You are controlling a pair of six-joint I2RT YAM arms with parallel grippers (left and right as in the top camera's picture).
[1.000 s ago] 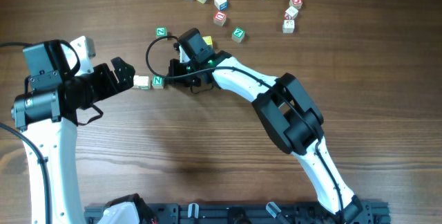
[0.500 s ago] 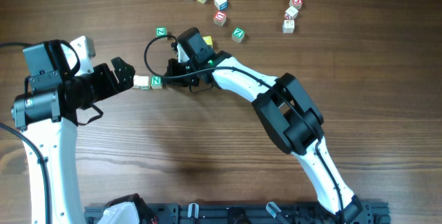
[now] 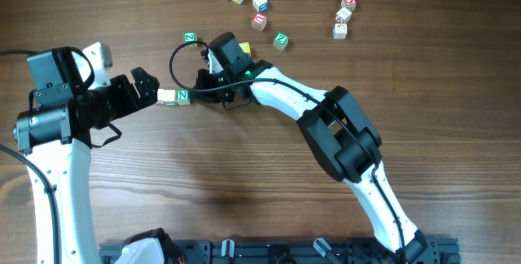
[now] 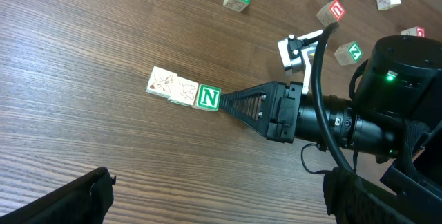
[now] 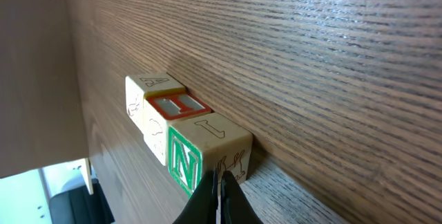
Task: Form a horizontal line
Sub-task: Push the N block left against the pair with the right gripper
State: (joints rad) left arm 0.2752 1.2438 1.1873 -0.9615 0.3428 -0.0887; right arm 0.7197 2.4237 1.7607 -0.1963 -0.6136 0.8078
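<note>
The horizontal line (image 3: 175,96) is a short row of three touching pale cubes. In the left wrist view its end cube with a green N (image 4: 208,97) is nearest my right gripper, with two whitish cubes (image 4: 170,87) beside it. My right gripper (image 3: 197,93) is shut and empty. Its fingertips (image 5: 219,182) touch the N cube (image 5: 200,151) at the row's right end. My left gripper (image 3: 143,90) is open and empty just left of the row. Its fingers frame the bottom of the left wrist view (image 4: 221,203).
Loose cubes lie at the back: a green-letter one (image 3: 189,37), another green one (image 3: 281,41), a red one (image 3: 259,21), a blue one (image 3: 260,2) and several pale ones up to the right (image 3: 343,15). A yellow cube (image 3: 244,49) sits by the right wrist.
The right gripper's tip and the row have shifted very slightly to the left. The left arm has not moved.
</note>
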